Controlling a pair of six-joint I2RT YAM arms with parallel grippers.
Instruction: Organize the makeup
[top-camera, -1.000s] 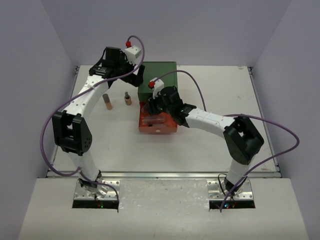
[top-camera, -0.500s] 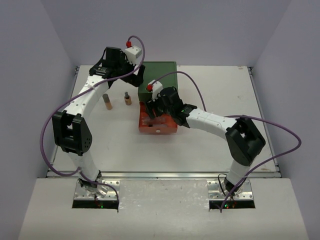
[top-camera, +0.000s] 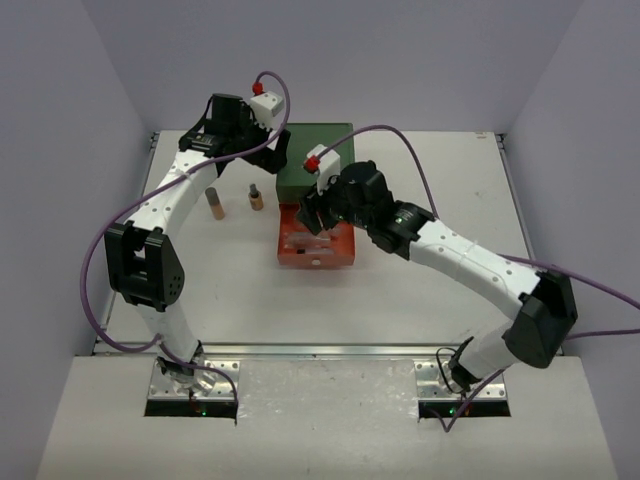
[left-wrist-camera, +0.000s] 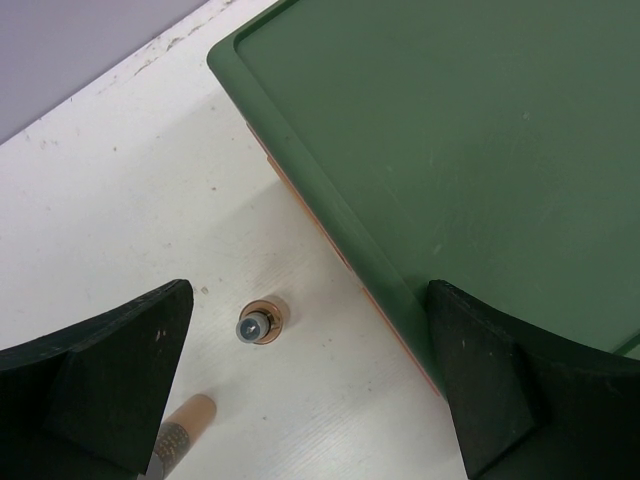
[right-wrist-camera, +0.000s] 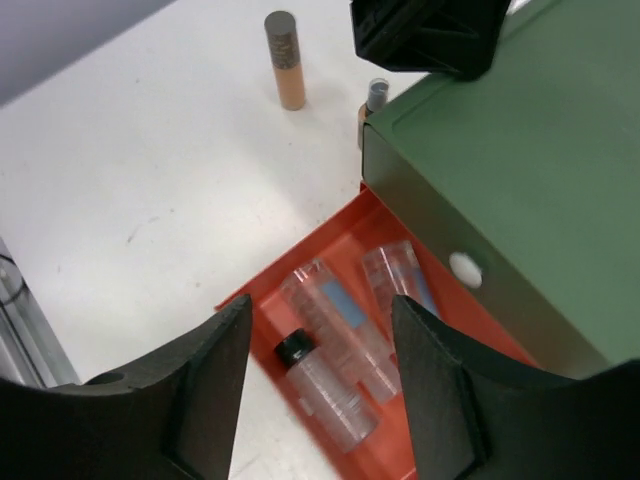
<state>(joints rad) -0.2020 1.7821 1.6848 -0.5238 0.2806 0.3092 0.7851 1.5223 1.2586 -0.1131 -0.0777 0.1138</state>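
Observation:
Three small clear bottles lie in the pulled-out orange drawer (right-wrist-camera: 262, 291) of the green box (top-camera: 318, 148): one with a black cap (right-wrist-camera: 322, 386), one with a blue label (right-wrist-camera: 335, 318), and one nearer the box (right-wrist-camera: 398, 272). My right gripper (right-wrist-camera: 320, 400) is open and empty, hovering above them (top-camera: 311, 214). Two peach tubes stand on the table left of the box: a taller grey-capped one (top-camera: 214, 205) (right-wrist-camera: 285, 62) and a shorter one (top-camera: 256, 197) (left-wrist-camera: 259, 324). My left gripper (left-wrist-camera: 310, 400) is open and empty above the box's left edge (top-camera: 272, 150).
The green box's top (left-wrist-camera: 480, 130) fills the right of the left wrist view. The orange drawer's front (top-camera: 315, 260) sticks out toward me. White table (top-camera: 420, 290) lies to the right and in front. Grey walls close in the back and sides.
My right gripper has risen from the orange drawer and drawn slightly back, with its elbow swung out to the right. The left arm has not moved.

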